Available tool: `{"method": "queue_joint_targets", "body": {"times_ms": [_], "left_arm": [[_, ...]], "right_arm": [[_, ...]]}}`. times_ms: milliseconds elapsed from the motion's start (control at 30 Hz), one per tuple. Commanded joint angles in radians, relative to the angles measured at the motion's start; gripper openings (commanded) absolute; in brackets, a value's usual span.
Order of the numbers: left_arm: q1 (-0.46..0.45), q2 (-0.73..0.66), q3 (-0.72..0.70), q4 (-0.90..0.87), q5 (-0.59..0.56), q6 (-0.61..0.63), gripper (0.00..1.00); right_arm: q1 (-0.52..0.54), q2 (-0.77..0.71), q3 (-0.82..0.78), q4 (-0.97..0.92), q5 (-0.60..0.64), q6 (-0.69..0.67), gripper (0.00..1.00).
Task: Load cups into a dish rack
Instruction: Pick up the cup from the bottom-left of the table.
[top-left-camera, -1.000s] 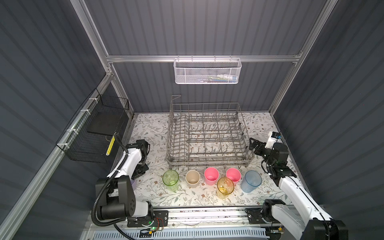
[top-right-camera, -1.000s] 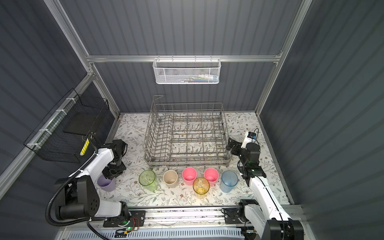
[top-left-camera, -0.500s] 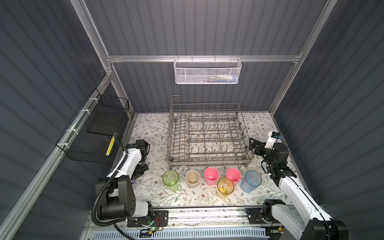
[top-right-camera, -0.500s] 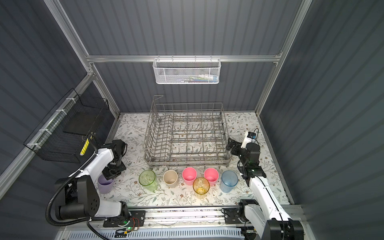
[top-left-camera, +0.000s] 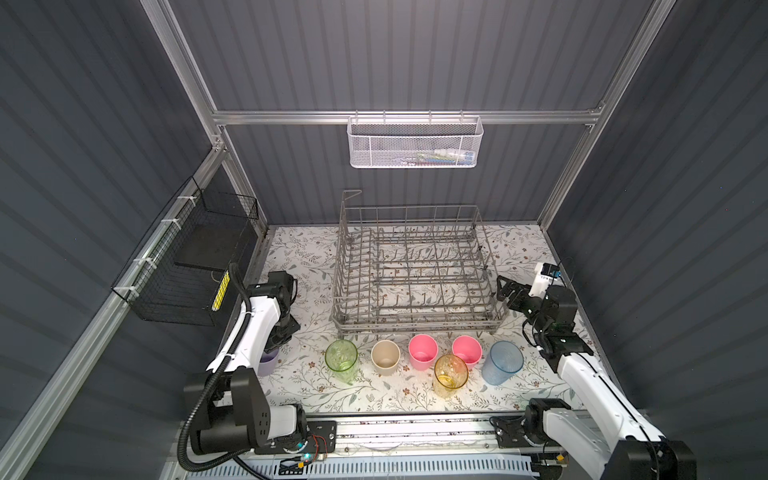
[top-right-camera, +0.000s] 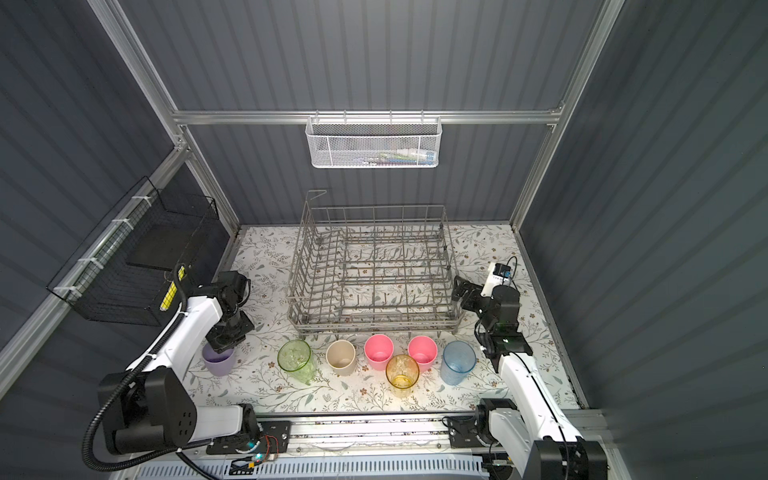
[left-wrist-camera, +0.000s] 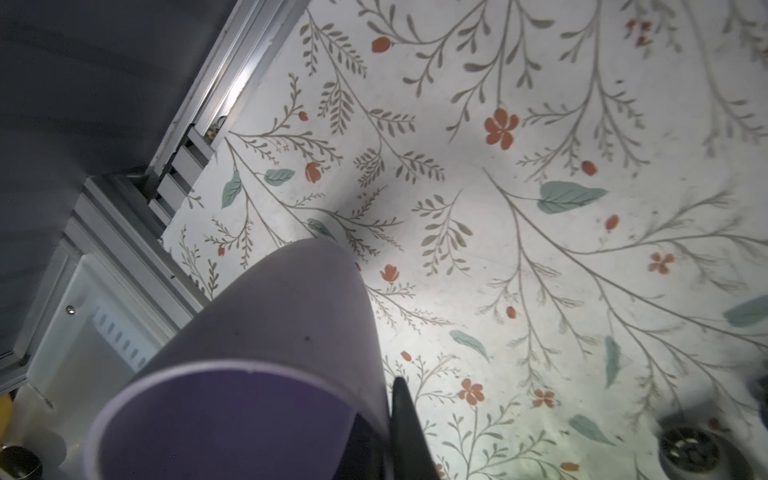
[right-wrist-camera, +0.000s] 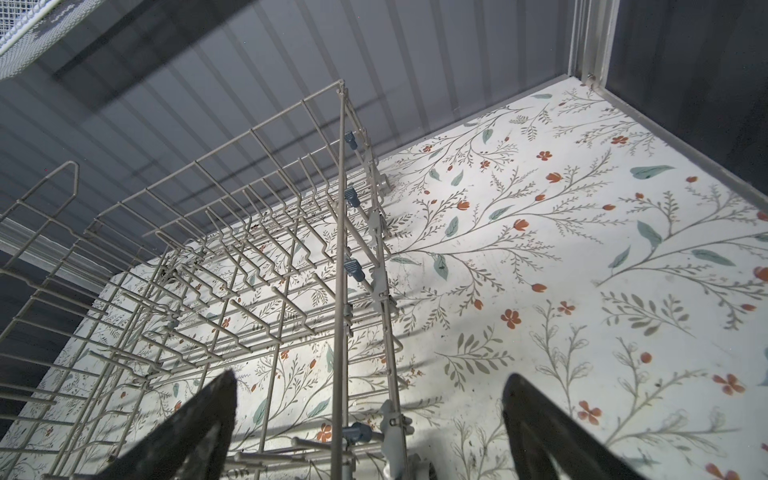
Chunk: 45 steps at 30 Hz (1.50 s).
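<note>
The left gripper (top-right-camera: 223, 337) is clamped on the rim of the upright lavender cup (top-right-camera: 218, 362), directly below it. The right gripper (top-left-camera: 503, 288) is spread wide and empty, just beside the dish rack (top-left-camera: 415, 322). The other cups stand on the tabletop (top-right-camera: 266, 386) between the two grippers, from the green cup (top-right-camera: 295, 357) to the blue cup (top-right-camera: 458, 361).

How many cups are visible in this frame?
7, all in front of the dish rack: lavender cup leftmost, gripped by the left gripper, then green cup, beige cup, left pink cup, right pink cup, amber cup slightly nearer the robot, blue cup rightmost. None appears hidden.
</note>
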Motion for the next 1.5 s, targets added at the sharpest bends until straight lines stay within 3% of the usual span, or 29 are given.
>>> {"method": "queue_joint_targets", "body": {"times_ms": [0,167,567,700,900,1067,1233,1333,1467], "left_arm": [[-0.028,-0.025,0.041,-0.026,0.023,-0.050,0.00],[-0.136,-0.018,0.126,-0.068,-0.056,-0.081,0.00],[-0.153,-0.059,0.388,-0.048,0.015,-0.015,0.00],[-0.164,-0.056,0.506,0.016,0.074,0.022,0.00],[-0.182,-0.022,0.582,0.225,0.263,0.066,0.00],[-0.282,0.070,0.716,0.340,0.334,0.128,0.00],[-0.437,0.205,0.897,0.392,0.291,0.176,0.00],[-0.489,0.266,0.930,0.506,0.401,0.185,0.00],[-0.503,0.286,0.795,0.831,0.655,0.083,0.00]], "right_arm": [[-0.004,0.001,0.003,0.021,-0.028,0.012,0.99],[-0.003,-0.010,0.000,0.024,-0.043,0.013,0.99],[0.017,-0.046,0.041,-0.029,-0.087,0.012,0.99],[0.055,-0.057,0.067,-0.045,-0.087,0.020,0.99],[0.144,-0.065,0.136,-0.091,-0.073,0.009,0.99],[0.185,-0.080,0.195,-0.089,-0.110,0.025,0.99],[0.210,-0.098,0.257,-0.079,-0.180,0.048,0.99],[0.221,-0.086,0.294,-0.049,-0.251,0.094,0.99],[0.231,-0.016,0.344,0.032,-0.383,0.196,0.99]]}}
